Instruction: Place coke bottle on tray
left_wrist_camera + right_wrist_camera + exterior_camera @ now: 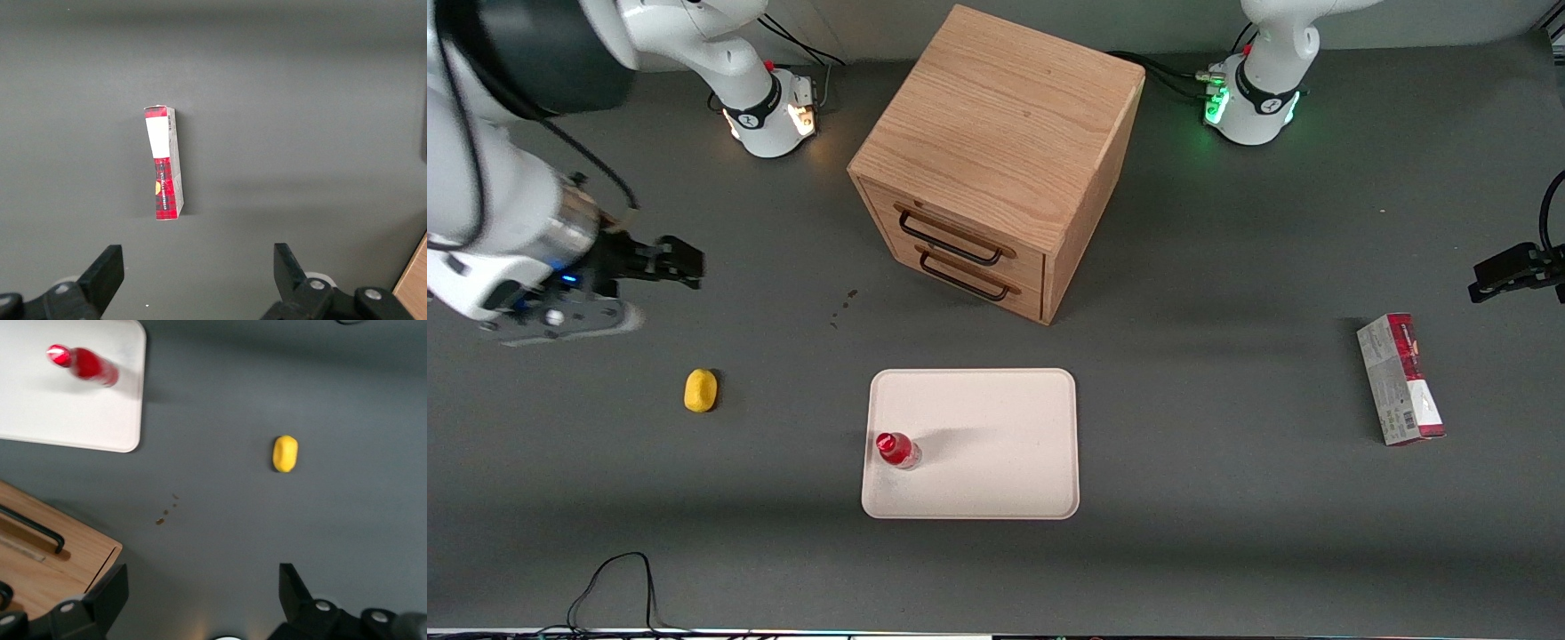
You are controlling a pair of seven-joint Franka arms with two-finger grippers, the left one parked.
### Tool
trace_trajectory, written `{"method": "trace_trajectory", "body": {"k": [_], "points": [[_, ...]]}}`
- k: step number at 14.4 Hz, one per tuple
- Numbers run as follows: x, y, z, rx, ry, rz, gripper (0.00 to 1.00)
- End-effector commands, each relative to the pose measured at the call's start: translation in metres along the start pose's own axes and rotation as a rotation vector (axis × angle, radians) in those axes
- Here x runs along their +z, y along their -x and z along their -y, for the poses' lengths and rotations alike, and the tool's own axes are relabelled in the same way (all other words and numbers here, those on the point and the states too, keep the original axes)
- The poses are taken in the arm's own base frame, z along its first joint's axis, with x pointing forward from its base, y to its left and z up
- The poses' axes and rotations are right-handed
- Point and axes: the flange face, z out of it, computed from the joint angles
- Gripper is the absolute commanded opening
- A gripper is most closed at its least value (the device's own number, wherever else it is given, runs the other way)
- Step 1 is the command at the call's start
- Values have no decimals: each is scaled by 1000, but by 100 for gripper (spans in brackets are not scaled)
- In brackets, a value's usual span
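Fingers (200,603) spread, empty, above bench near lemon (701,390); I see coke bottle (895,449) upright on tray (996,427).

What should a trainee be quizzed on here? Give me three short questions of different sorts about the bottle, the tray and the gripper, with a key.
1. True or false: the coke bottle stands upright on the tray.
2. Multiple choice: the gripper is A) shut on the bottle, B) open and holding nothing, above the table toward the working arm's end, C) inside a drawer.
3. Short answer: which thing lies on the table nearest the gripper?

Key
1. True; it stands near the tray edge that faces the working arm.
2. B; the wrist view shows both fingers spread apart with nothing between them.
3. The yellow lemon-shaped lump, nearer the front camera than the gripper.
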Motion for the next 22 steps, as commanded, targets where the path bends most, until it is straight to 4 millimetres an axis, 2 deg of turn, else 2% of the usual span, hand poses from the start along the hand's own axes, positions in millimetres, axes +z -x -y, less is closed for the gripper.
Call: {"method": "trace_trajectory", "body": {"k": [1, 3, 5, 9, 15, 18, 22], "points": [[10, 41, -14, 12, -5, -8, 100], [17, 46, -28, 34, -5, 10, 100], [15, 46, -43, 61, -10, 6, 100], [14, 45, -89, 139, -26, -3, 100], [6, 47, -118, 197, -44, -29, 100], [10, 45, -136, 230, -78, -40, 100], [14, 38, -142, 178, -68, -46, 100]]}}
